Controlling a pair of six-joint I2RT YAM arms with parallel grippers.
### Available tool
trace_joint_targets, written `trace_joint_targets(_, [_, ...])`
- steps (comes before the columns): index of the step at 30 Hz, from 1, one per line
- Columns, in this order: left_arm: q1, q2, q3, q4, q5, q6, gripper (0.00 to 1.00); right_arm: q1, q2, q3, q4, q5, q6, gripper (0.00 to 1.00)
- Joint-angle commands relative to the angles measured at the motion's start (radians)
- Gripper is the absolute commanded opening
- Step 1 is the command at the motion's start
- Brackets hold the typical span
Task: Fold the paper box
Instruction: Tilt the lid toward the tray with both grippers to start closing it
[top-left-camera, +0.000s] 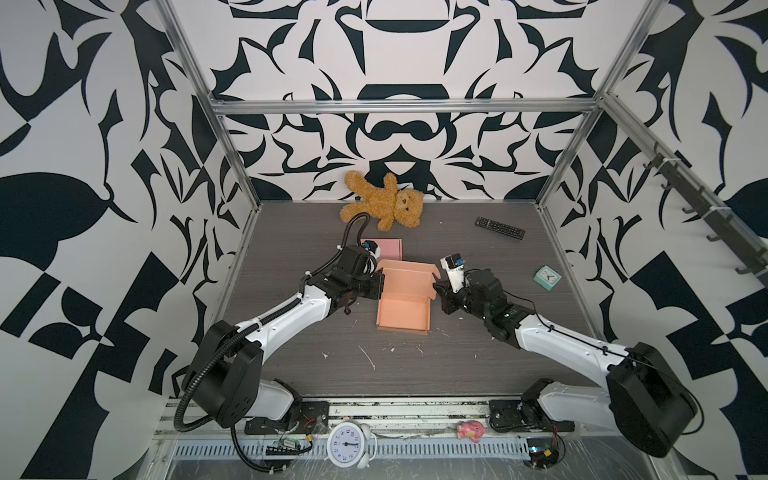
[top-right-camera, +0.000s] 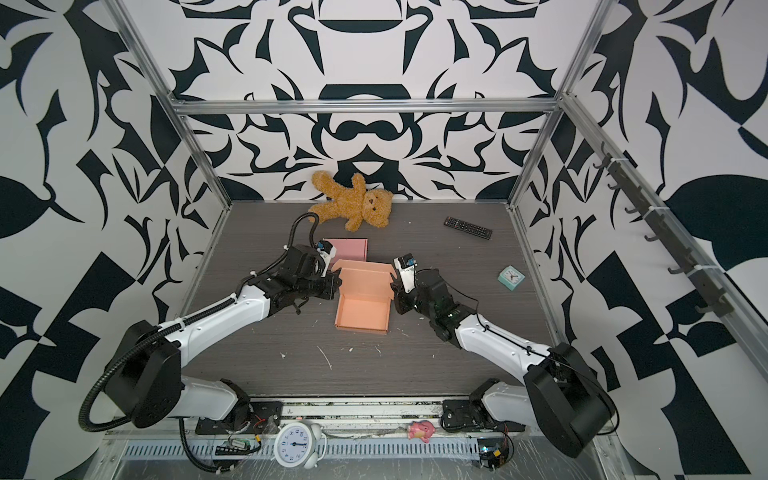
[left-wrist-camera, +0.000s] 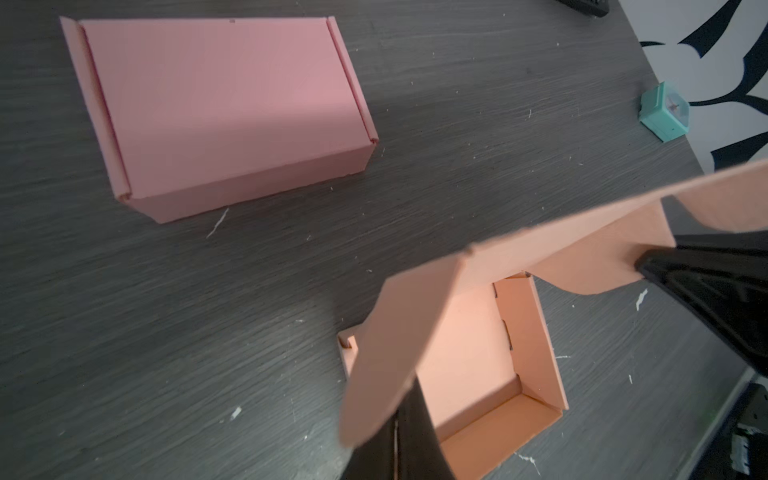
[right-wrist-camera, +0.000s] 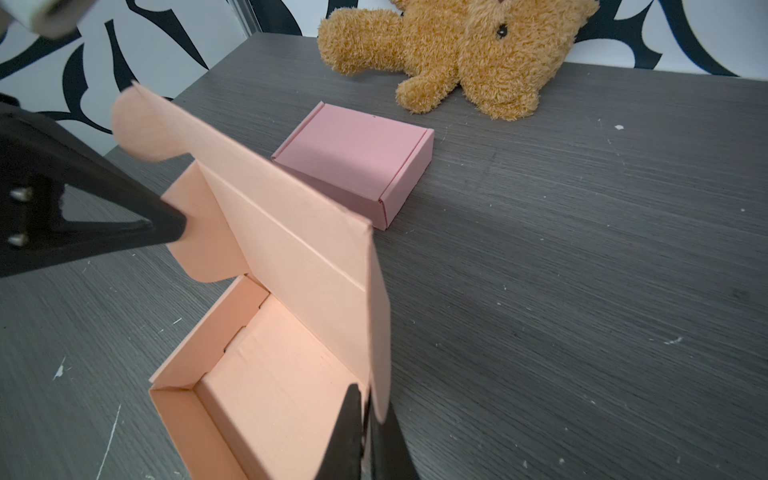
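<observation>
While the left gripper (left-wrist-camera: 395, 424) and right gripper (right-wrist-camera: 365, 411) each clamp tight on a lid flap (left-wrist-camera: 386, 340) of the paper box (top-left-camera: 403, 311), uneven pulling could tear it.

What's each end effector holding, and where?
The orange box: left end effector pinches its left lid flap, right end effector its right lid flap.

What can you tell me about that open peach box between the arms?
The peach box looks like thin cardboard: a shallow, empty rectangular tray resting on the grey table, its hinged lid raised at the far side. The lid carries a rounded flap at each end; the left gripper pinches one, the right gripper the other.
</observation>
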Motion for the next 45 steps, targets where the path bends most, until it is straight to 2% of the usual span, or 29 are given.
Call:
trace_joint_targets(1, [-0.014, 0.000, -0.040, 0.096, -0.049, 0.019, 0.04, 0.009, 0.006, 0.052, 0.049, 0.012, 0.029, 0.10])
trace_joint_targets(5, [-0.040, -0.001, -0.073, 0.127, -0.085, 0.031, 0.04, 0.012, 0.019, 0.058, 0.052, 0.016, 0.037, 0.11])
trace_joint_targets(14, [-0.123, 0.006, -0.103, 0.127, -0.262, 0.013, 0.05, 0.022, 0.022, 0.062, 0.040, 0.029, 0.040, 0.11])
trace_joint_targets(24, [-0.260, 0.018, -0.154, 0.199, -0.469, 0.001, 0.05, 0.045, -0.005, 0.043, 0.008, 0.052, 0.029, 0.12])
trace_joint_targets(31, [-0.325, 0.013, -0.189, 0.259, -0.548, 0.008, 0.07, 0.047, -0.060, 0.013, -0.024, 0.065, 0.009, 0.13])
trace_joint_targets(45, [-0.409, 0.056, -0.227, 0.318, -0.631, -0.017, 0.07, 0.056, -0.132, -0.066, -0.045, 0.078, 0.007, 0.13])
